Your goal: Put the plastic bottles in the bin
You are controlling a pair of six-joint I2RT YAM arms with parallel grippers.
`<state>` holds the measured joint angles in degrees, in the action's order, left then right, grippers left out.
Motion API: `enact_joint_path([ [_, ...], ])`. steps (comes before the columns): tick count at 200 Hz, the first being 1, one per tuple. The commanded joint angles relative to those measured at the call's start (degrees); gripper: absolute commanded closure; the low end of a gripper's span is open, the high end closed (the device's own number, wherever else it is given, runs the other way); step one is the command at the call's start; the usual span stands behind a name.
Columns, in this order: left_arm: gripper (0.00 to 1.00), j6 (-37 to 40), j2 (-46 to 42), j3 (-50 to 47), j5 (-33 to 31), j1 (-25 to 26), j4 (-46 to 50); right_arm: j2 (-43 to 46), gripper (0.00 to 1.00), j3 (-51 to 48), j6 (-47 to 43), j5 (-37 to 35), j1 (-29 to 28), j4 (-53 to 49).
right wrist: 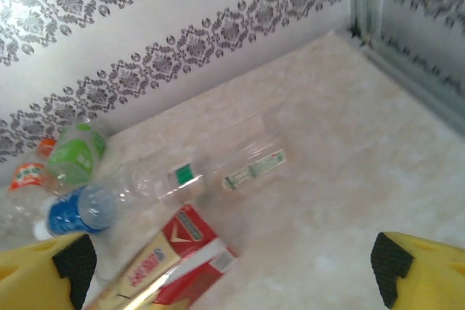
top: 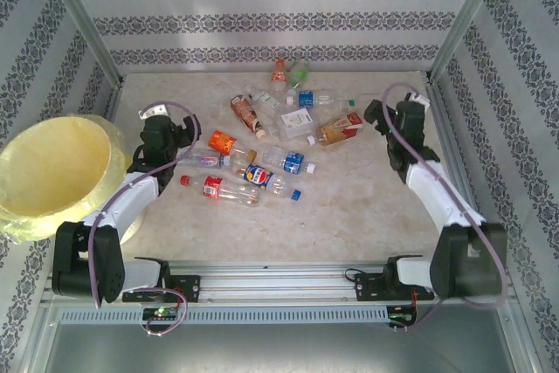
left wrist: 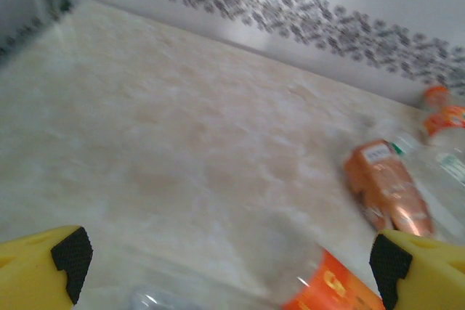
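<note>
1. The left hand point(top: 182, 135) is wide open and holds nothing.
2. A bottle with an orange label point(left wrist: 330, 288) lies on the counter point(left wrist: 182, 143) right in front of the left hand, a little to its right. The hand is not touching it.
3. The right hand point(top: 377, 120) is wide open too and holds nothing.
4. A bottle with a red and yellow label point(right wrist: 174, 266) lies just in front of the right hand, a little to its left. A clear bottle point(right wrist: 218, 172) lies farther ahead of it.
5. The plastic bottles point(top: 259, 174) lie in a loose heap between the two hands.
6. The bin point(top: 105, 141) stands to the left of the left hand and a bit behind it, well apart from the heap.
7. The bin looks empty inside, as far as I can tell.
8. So I think the job has hardly started. About a dozen bottles are on the counter, and all of them are left to move.
</note>
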<state>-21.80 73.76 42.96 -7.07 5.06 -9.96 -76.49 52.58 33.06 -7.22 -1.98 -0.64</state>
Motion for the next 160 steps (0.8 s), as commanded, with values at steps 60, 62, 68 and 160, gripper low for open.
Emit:
enact_joint_path([
  [60,0.0,-12.35,0.38,5.35,16.17,2.5,13.46,-25.81,0.02,23.86,30.12,7.0,-2.97,-25.5],
  [62,0.0,-12.31,0.41,5.48,16.2,2.5,13.71,-26.34,0.02,24.55,30.66,7.02,-3.06,-25.67],
  [68,0.0,-12.14,0.74,5.83,16.54,2.5,14.24,-27.9,0.02,25.93,31.64,7.26,-3.35,-25.66],
  [160,0.0,-8.85,4.73,10.57,18.11,2.48,19.39,-46.31,0.02,43.85,35.58,1.52,-6.63,-34.62],
])
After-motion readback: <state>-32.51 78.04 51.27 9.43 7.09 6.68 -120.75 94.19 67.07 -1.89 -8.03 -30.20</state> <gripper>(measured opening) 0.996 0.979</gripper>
